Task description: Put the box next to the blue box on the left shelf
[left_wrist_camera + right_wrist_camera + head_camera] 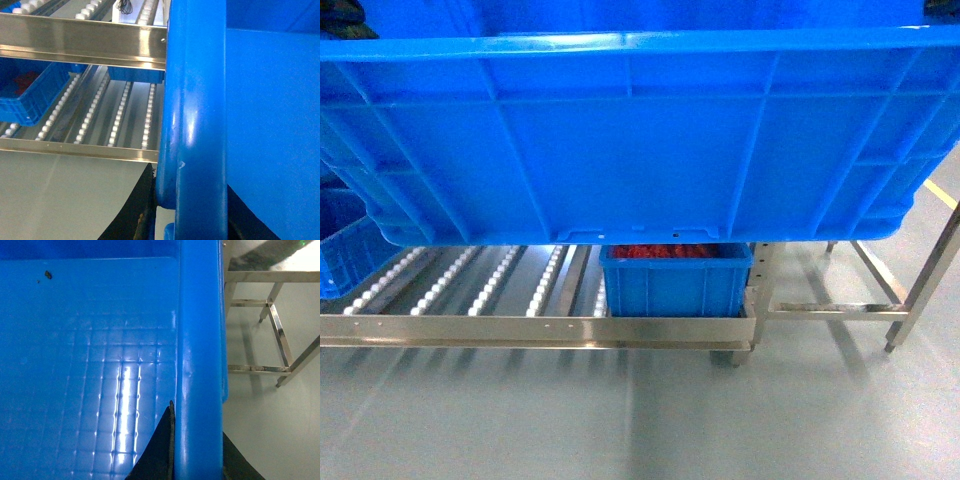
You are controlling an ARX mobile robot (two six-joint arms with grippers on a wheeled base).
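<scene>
I hold a large blue box (pixel 640 130) in the air by its two side rims; it fills the upper head view. My left gripper (pixel 192 215) is shut on the box's left rim (pixel 200 125), with a black finger (pixel 140 212) on the outside. My right gripper (pixel 199 455) is shut on the right rim (pixel 200 340), with one finger (pixel 161 450) inside the box. Below and beyond it lies the left shelf (pixel 530 330), a steel roller rack. A small blue box (pixel 675 282) with red contents sits at the shelf's right end. Another blue box (pixel 345 250) shows at its left edge.
The roller lanes (pixel 480 280) between the two shelf boxes are bare. A steel upper rail (pixel 80 42) crosses above the lower level in the left wrist view. A separate steel frame (pixel 880 300) stands right of the shelf. Grey floor (pixel 620 420) lies in front.
</scene>
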